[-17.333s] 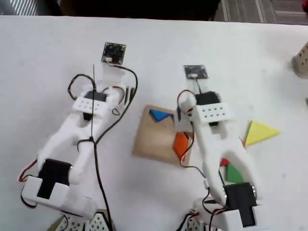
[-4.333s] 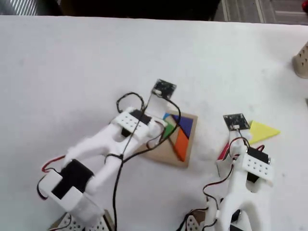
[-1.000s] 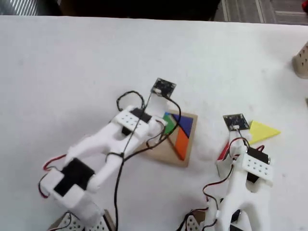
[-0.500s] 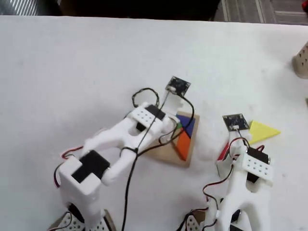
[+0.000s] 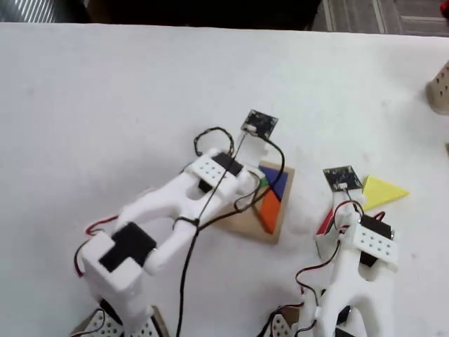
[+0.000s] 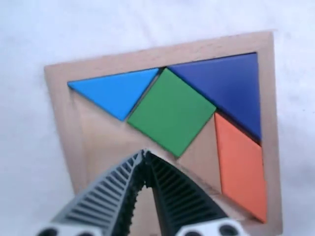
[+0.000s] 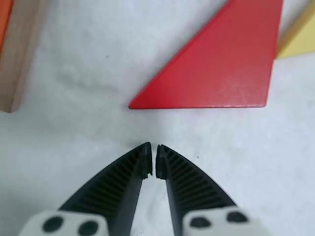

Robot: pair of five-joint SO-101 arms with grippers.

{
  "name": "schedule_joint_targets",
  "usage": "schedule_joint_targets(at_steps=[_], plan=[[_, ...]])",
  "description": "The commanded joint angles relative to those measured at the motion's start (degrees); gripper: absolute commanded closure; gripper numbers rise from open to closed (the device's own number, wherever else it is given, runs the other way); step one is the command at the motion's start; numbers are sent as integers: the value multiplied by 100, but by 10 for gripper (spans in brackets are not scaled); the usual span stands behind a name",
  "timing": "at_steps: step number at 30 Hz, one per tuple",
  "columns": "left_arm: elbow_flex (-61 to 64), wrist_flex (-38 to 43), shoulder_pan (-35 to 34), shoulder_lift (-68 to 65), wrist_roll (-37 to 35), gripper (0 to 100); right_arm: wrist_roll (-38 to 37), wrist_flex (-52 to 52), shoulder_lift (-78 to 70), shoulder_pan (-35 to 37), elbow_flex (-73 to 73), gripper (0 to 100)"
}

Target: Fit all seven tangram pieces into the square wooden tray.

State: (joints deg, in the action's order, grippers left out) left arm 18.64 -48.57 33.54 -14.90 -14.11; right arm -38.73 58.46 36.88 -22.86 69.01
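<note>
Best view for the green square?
Left wrist view: the whole green square shows, unobstructed, in the tray between the light blue triangle and dark blue triangle. High view: just a green sliver beside the left arm. Right wrist view looks at the red triangle.

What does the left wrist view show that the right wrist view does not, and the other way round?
Left wrist view alone of the two: light blue triangle, green square and dark blue triangle in the tray, left pincer shut above it. Right wrist view alone of the two: red triangle and a corner of the yellow piece on the table, right pincer shut, clear of both. Shared: the wooden tray, the orange piece, the white table.
</note>
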Motion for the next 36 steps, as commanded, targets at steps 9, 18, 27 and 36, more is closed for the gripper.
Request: schedule_joint_targets(at_steps=[9, 18, 27, 36], plan=[[1011, 607, 699, 875, -35, 980, -53, -75, 163, -31, -26, 979], [985, 1451, 813, 514, -88, 980, -53, -75, 163, -22, -26, 979], [545, 949, 831, 251, -88, 980, -62, -75, 163, -22, -26, 979], [1116, 853, 998, 1235, -79, 980, -62, -75, 163, -22, -26, 979]])
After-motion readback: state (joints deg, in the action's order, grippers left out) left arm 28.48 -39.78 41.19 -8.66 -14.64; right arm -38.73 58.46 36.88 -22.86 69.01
